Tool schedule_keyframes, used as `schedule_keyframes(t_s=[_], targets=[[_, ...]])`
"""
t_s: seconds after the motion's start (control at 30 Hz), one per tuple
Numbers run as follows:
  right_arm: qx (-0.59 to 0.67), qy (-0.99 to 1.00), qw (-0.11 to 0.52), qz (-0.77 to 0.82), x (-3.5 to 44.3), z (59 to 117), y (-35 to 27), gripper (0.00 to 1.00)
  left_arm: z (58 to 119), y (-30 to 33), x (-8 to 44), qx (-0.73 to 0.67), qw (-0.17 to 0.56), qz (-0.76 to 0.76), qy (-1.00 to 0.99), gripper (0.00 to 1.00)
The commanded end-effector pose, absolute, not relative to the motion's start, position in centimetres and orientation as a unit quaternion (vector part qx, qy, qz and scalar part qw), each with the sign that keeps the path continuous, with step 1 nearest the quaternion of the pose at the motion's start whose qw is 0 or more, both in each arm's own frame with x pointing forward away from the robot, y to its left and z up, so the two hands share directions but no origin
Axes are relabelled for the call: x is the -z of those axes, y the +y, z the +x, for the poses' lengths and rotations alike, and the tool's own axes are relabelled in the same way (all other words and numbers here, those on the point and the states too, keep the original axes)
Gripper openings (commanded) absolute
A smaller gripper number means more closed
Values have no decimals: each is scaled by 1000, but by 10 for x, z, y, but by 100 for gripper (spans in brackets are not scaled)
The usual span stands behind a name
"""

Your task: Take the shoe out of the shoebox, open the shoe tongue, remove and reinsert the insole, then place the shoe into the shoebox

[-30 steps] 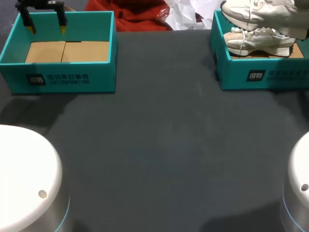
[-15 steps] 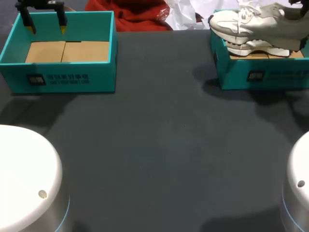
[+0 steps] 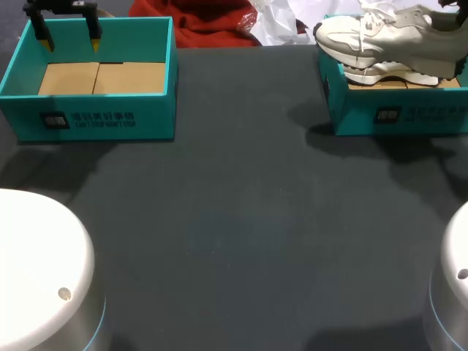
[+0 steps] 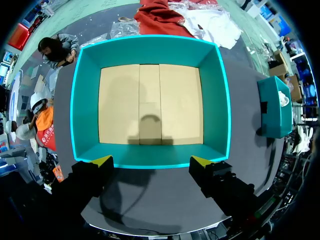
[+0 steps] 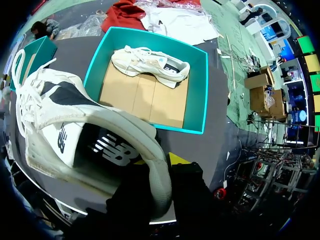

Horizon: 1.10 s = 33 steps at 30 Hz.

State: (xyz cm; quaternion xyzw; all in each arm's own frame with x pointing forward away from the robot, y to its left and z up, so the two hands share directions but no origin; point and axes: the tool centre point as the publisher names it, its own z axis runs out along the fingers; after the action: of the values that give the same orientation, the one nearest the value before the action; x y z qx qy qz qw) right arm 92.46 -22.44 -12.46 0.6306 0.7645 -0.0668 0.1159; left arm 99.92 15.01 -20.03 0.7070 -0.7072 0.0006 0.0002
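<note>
Head high behind, overlooking table (image 3: 241,219); wrists look down on left shoebox (image 4: 215,100), right shoebox (image 5: 196,95); head shares both

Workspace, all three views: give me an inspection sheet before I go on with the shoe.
Surface: dark grey table, with both boxes at its far side.
Job's things: held shoe raised out of the right shoebox; second shoe lies inside that box; left shoebox shows only its cardboard floor.
Clutter: red cloth and plastic wrapping beyond the boxes.
Claws: right claw shut on the held shoe's heel collar; left claw open, hovering over the left shoebox.
Cables: nothing seen.
Surroundings: nothing seen reaching over the table.
</note>
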Motion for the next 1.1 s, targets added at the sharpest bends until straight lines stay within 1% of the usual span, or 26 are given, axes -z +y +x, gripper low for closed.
schedule_keyframes(t_s=[0.03,0.53,0.67,0.7,1.1], targets=[[75,761,127,632,123,918,-219,0,999,150,200,0,0,707,-707,100],[78,739,159,650,141,816,-150,0,999,150,200,0,0,707,-707,100],[89,734,157,654,152,799,-131,0,999,150,200,0,0,707,-707,100],[82,735,147,657,153,795,-126,0,999,150,200,0,0,707,-707,100],[82,735,147,657,153,795,-126,0,999,150,200,0,0,707,-707,100]])
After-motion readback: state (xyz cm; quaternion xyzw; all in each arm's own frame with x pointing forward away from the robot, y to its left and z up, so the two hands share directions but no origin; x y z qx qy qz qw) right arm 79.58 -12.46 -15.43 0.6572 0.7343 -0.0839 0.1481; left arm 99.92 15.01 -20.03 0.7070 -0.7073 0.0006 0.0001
